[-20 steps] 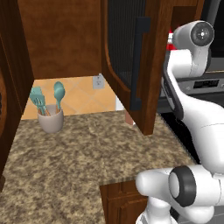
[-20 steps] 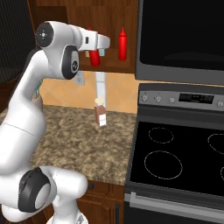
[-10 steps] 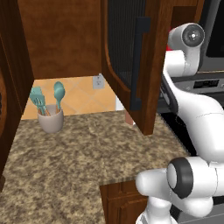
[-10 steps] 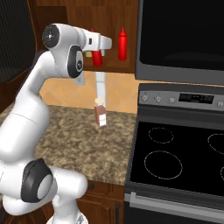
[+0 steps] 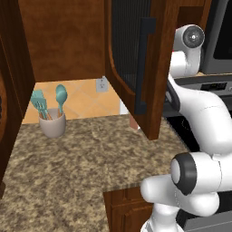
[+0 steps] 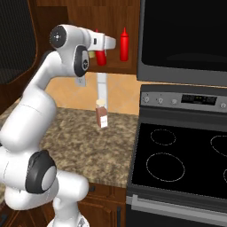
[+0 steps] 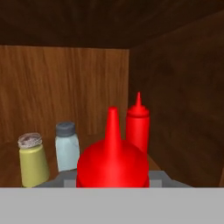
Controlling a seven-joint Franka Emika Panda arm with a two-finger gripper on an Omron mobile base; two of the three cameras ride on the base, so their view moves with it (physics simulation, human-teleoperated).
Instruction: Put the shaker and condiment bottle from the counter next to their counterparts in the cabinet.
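My gripper (image 6: 103, 51) is shut on the condiment bottle (image 6: 101, 57), a bright red squeeze bottle held upright at the open cabinet (image 6: 88, 17). In the hand view its round red top (image 7: 113, 162) fills the foreground. Behind it on the shelf stands its counterpart, a second red bottle (image 7: 138, 127) (image 6: 124, 44), near the right wall. The pale blue-grey shaker (image 7: 68, 146) with a dark cap stands on the same shelf to the left, beside a yellowish shaker (image 7: 33, 164). The granite counter (image 5: 81, 158) lies below.
The cabinet door (image 5: 136, 59) with its black handle hangs open over the counter. A crock of teal utensils (image 5: 52, 122) stands at the back left. A small brown bottle (image 6: 101, 116) sits on the counter near the stove (image 6: 186, 164). A dark microwave (image 6: 186, 35) hangs right of the cabinet.
The hand has carried the red bottle a little to the right, closer to the red bottle on the shelf. The grip stays shut.
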